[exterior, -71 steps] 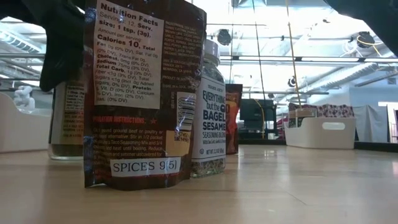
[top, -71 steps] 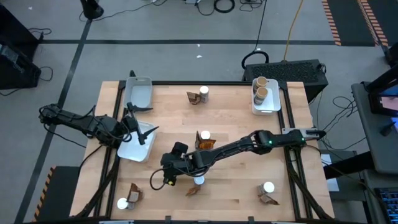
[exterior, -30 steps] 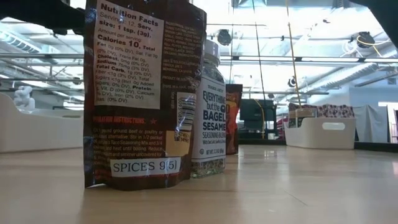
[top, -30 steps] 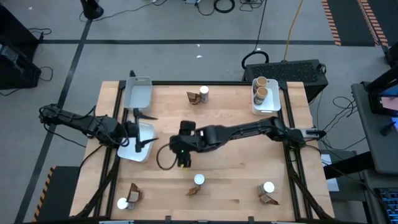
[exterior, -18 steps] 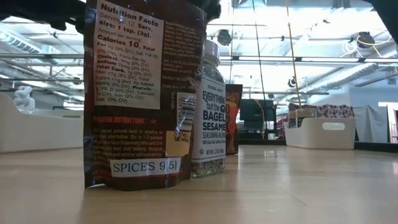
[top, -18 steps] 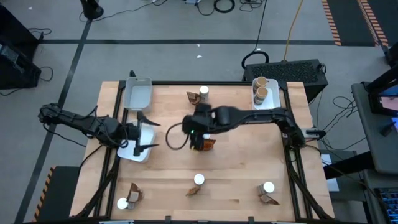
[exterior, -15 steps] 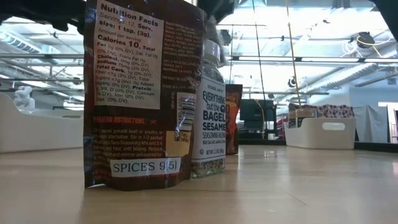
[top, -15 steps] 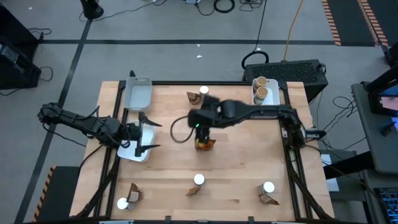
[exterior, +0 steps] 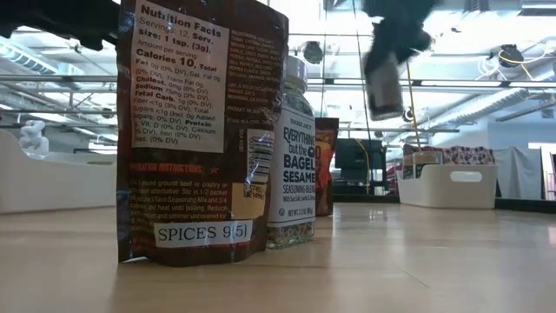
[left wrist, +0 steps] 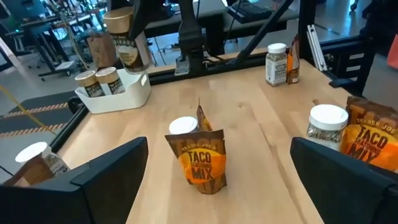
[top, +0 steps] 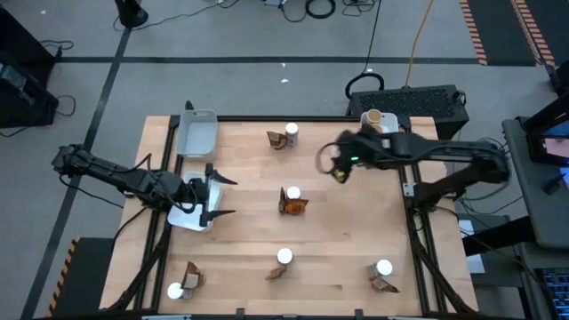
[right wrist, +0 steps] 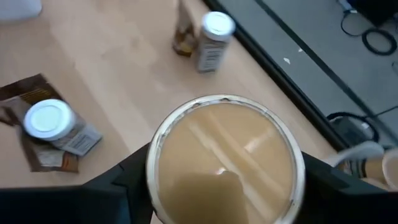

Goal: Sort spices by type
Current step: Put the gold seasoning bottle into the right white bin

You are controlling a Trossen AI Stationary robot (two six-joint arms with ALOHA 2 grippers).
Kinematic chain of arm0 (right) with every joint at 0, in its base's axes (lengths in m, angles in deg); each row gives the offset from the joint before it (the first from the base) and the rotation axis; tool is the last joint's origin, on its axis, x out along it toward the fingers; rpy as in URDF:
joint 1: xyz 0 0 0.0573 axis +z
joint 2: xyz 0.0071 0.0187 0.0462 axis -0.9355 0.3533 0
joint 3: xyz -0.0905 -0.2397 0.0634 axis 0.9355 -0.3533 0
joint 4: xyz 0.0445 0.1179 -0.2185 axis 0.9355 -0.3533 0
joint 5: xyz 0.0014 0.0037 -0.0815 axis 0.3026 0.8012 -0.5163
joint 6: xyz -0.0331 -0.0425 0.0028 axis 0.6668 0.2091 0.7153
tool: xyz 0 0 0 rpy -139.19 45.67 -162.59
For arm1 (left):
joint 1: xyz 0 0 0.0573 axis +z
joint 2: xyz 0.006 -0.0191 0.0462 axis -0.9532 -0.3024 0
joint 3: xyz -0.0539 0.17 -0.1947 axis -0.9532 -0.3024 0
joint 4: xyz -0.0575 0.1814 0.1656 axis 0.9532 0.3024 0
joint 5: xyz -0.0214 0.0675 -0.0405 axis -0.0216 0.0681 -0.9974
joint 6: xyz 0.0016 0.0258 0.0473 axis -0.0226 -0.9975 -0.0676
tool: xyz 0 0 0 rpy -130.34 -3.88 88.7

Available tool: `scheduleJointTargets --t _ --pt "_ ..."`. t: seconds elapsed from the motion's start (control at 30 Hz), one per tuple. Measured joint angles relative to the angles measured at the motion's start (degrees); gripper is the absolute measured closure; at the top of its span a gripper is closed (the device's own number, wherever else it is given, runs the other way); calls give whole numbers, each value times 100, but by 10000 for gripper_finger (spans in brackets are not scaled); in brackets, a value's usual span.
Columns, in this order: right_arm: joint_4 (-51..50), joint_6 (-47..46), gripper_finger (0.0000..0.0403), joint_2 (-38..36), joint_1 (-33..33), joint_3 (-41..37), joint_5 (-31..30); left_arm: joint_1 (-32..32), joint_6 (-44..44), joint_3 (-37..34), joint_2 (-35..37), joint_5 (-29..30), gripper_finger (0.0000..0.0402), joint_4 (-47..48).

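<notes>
Right end effector (top: 340,169): clamped on a tan-lidded jar (right wrist: 225,158), carried above the desk (top: 338,231) toward the tray (top: 380,153) of matching jars, likely for grouping.
Left end effector (top: 216,191): jaws wide, empty, over the left tray (top: 191,216).
Packet (left wrist: 200,160): "TACO MIX".
White-lidded jar (exterior: 293,152): "EVERYTHING BUT THE BAGEL SESAME".

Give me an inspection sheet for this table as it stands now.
Surface: wooden table, mostly bare.
Job's things: white-lidded jars beside brown packets, one pair at centre; tan-lidded jars in the far-right tray.
Clutter: two white trays at left.
Grippers: right gripper carries a tan-lidded jar in the air near that tray; left gripper open over the left trays.
Cables: on the floor beyond the table.
Surroundings: no people seen.
</notes>
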Motion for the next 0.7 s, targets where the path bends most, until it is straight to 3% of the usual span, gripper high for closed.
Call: scheduleJointTargets --t 0.3,0.5,0.7 --pt "374 -361 160 -1812 -136 -1649 -191 67 7 0 -317 48 109 -445" --pt "7 -716 160 -2377 -137 -1982 -830 242 3 0 -477 52 164 -515" --pt "-536 -1225 160 -2459 -175 -2026 -1503 398 -104 0 -615 56 186 -526"
